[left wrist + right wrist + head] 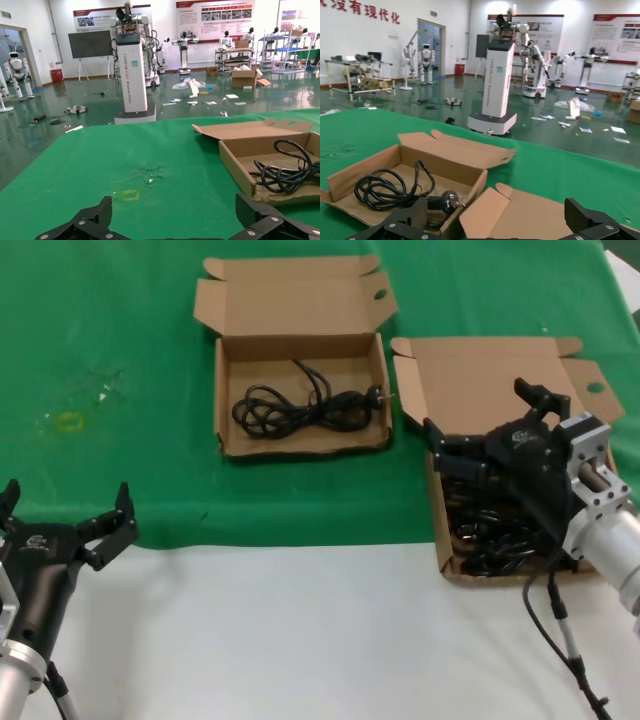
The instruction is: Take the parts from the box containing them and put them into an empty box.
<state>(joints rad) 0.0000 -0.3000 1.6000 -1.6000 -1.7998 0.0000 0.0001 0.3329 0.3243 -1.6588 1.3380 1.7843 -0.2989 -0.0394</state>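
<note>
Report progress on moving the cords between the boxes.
Done: one cord lies coiled in the smaller box. In hand: nothing visibly gripped; the right gripper hangs open over the larger box. Left: a pile of cords fills that box. The left gripper waits open near the table's front edge.

A green cloth (pixel 120 360) covers the far part of the work surface, and a bare white tabletop (pixel 300 630) runs along the near edge. On the cloth sits a small yellow ring-shaped mark (pixel 69 421) with a faint scuffed patch (pixel 100 385) just beside it, possibly creases or residue. Beyond the table lies a glossy green hall floor (pixel 75 100) strewn with scattered papers (pixel 192 100). A white pedestal (pixel 131 75) stands near the table edge. A dark display board (pixel 90 44) and red-headed wall posters (pixel 212 17) line the back wall. A cardboard carton (pixel 244 77) rests near metal shelving (pixel 290 50).
</note>
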